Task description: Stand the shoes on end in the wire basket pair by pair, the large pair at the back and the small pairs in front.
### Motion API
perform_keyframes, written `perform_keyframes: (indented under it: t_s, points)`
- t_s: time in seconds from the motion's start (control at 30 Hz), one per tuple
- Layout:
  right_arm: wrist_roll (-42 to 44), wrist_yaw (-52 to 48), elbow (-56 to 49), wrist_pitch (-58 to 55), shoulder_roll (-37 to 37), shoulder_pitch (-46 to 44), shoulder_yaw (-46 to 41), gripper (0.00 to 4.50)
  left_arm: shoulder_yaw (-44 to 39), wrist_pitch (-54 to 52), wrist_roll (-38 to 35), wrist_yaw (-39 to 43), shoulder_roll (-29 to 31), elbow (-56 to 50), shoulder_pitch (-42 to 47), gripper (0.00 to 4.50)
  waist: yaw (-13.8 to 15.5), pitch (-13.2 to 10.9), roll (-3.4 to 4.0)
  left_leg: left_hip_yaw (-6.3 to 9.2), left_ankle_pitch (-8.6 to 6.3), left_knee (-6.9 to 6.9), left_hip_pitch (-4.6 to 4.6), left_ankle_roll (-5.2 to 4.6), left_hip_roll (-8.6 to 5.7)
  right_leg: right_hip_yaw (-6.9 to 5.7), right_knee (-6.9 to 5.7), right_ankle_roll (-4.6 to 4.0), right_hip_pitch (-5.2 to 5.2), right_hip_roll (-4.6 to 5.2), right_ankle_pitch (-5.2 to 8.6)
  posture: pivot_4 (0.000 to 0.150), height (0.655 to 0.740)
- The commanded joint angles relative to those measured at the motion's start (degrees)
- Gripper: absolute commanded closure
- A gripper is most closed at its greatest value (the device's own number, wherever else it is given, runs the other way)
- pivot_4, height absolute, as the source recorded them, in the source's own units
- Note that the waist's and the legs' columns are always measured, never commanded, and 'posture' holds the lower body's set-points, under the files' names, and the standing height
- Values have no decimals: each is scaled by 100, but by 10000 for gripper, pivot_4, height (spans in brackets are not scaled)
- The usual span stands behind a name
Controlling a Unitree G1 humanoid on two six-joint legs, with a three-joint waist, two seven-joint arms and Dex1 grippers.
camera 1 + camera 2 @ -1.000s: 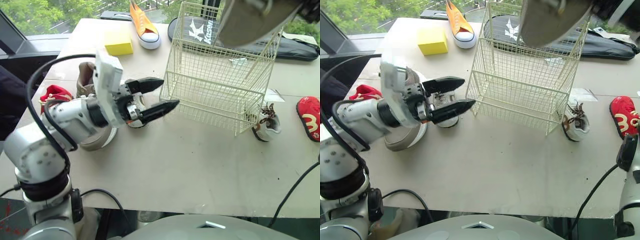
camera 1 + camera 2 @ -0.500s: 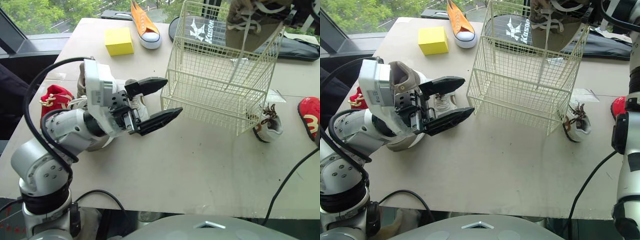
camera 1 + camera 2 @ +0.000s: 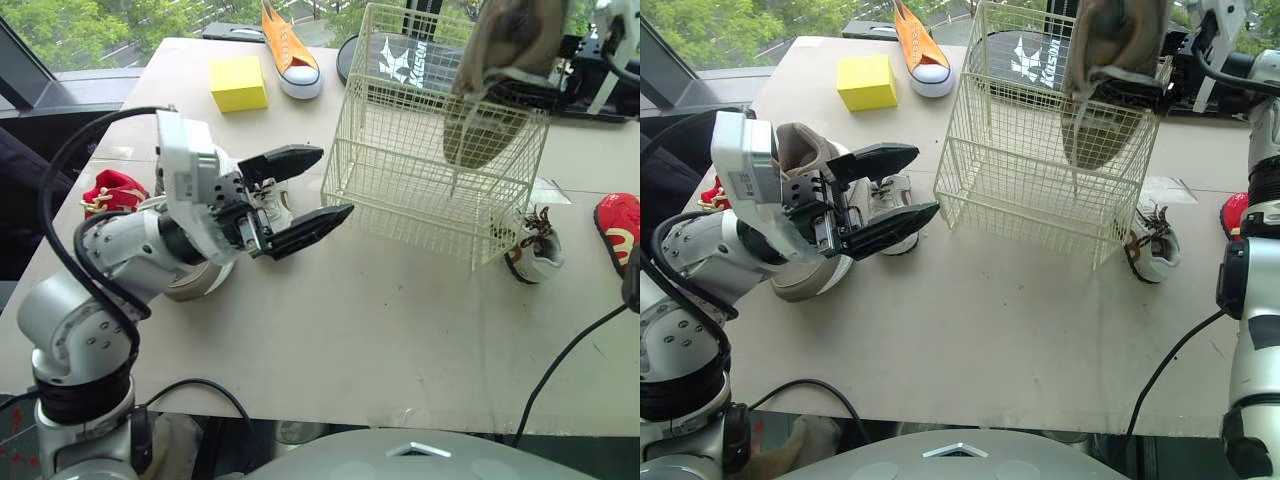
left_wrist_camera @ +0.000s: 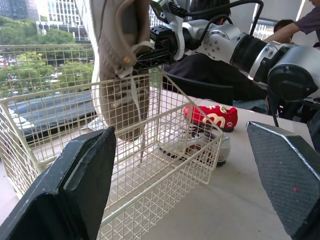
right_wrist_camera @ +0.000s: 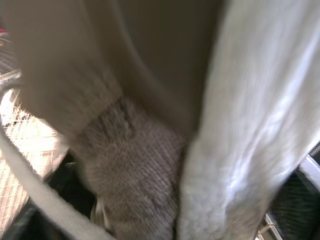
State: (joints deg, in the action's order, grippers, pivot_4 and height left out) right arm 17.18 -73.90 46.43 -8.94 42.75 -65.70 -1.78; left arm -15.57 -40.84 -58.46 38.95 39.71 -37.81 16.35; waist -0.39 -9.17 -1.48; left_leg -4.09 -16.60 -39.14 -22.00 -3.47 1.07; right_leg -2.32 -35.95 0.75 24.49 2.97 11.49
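Note:
The cream wire basket [image 3: 400, 215] stands mid-table. A large beige shoe [image 3: 490, 110] points toe-down into its back right part, heel well above the rim. My right gripper [image 3: 530, 93] is at the shoe's collar and touches it; in the left wrist view the same shoe [image 4: 122, 75] hangs in the basket [image 4: 165, 190]. My left gripper [image 3: 335, 180] is open and holds nothing, just left of the basket's front corner. Under my left arm lies the other large beige shoe [image 3: 805, 275], with a small white shoe [image 3: 272, 205] beside it.
A small white-and-brown shoe [image 3: 535, 250] lies by the basket's right front corner, a red shoe [image 3: 620, 235] farther right, another red shoe [image 3: 110, 188] at far left. An orange sneaker [image 3: 290, 50], a yellow block [image 3: 238, 83] and a black bag [image 3: 595, 95] sit at the back.
The large beige shoe has come down from above the basket, toe first, into its back right part. My left gripper stays open and has hardly moved.

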Motion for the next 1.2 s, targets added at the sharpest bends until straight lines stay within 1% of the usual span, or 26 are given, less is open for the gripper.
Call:
perform_keyframes:
  t_s: [0.03, 0.27, 0.4, 0.5, 0.63, 0.7, 0.77, 0.83, 0.9, 1.03, 1.1, 1.17, 1.2]
  points:
    - [194, -57, -427, -142, 133, 202, -333, 225, 5, 113, -36, 4, 55, -10, 93, 0, 7, 0, 0, 0, 0, 0, 1, 0, -1, 0, 1, 0, -2, 2, 0, 1500, 7400]
    - [413, 213, -1153, -332, 376, 543, -783, 225, 79, 30, -147, -13, 75, 116, 257, 0, 39, -3, 4, 2, 0, 0, 0, 0, -1, -4, 2, 0, -3, 3, 0, 1500, 7400]
    - [528, 625, -1841, -647, 758, 944, -1204, 225, 198, -14, -217, 95, 85, 175, 330, 0, 103, -7, 12, 3, 0, 1, -2, 0, -1, -6, 4, 0, -2, 3, 0, 1500, 7400]
    - [758, 816, -2690, -989, 1103, 1602, -1685, 225, 346, -44, -246, 157, 71, 218, 398, 0, 176, -10, 16, 5, 0, 1, -8, 0, -1, -10, 8, 0, -1, 4, 1, 1500, 7400]
    - [1056, 1131, -3962, -1621, 1462, 2843, -2551, 225, 666, -49, -184, 285, -37, 325, 570, 0, 181, -8, 19, 7, -1, 1, -10, -2, -5, -12, 10, 2, -2, 7, 1, 1500, 7400]
    - [1167, 1421, -4600, -1970, 1494, 3467, -3002, 225, 827, -16, -141, 466, -133, 560, 729, 0, 188, -6, 17, 13, -1, 1, -7, -2, -5, -17, 10, 4, -7, 6, 1, 1500, 7400]
    - [1291, 1533, -5001, -2216, 1531, 3978, -3421, 225, 1003, -5, -106, 555, -240, 603, 790, 0, 166, -5, 19, 7, -1, -1, 7, -2, -4, -14, 7, 7, -18, 2, 1, 1500, 7400]
    - [1359, 1742, -5495, -2555, 1526, 4503, -3913, 225, 1192, -22, -105, 754, -325, 700, 873, 0, 134, -4, 23, 3, -1, -2, 14, -3, -4, -8, 5, 7, -23, 1, 2, 1500, 7400]
    - [1195, 2037, -5985, -2738, 1408, 5105, -4396, 225, 1311, -24, -131, 898, -423, 809, 961, 0, 122, -1, 26, 0, -1, -3, 18, -3, -4, -4, 2, 8, -23, -3, 1, 1500, 7400]
    - [1129, 2636, -7182, -3364, 744, 6502, -5247, 225, 1560, -8, -49, 1277, -518, 957, 1033, 0, 141, 7, 16, 9, -2, -2, 20, -2, 3, -6, 2, 16, -29, -21, 4, 1500, 7400]
    - [1099, 2957, -8003, -3850, 429, 7181, -5467, 225, 1655, -49, -55, 1400, -578, 989, 1090, 0, 138, 8, 27, 11, -2, -4, 19, -2, 6, -3, 5, 49, -33, -29, 5, 1500, 7400]
    - [1216, 3139, -8582, -4251, 226, 7653, -5578, 225, 1755, -76, -12, 1474, -629, 1018, 1151, 0, 130, 8, 32, 8, -2, -4, 21, -2, 6, 2, 5, 55, -32, -28, 7, 1500, 7400]
    - [1494, 3103, -8730, -4458, 110, 7834, -5680, 225, 1797, -95, -5, 1512, -652, 1041, 1181, 0, 117, 10, 33, 8, -2, -3, 20, -2, 6, 3, 5, 56, -31, -28, 8, 1500, 7400]
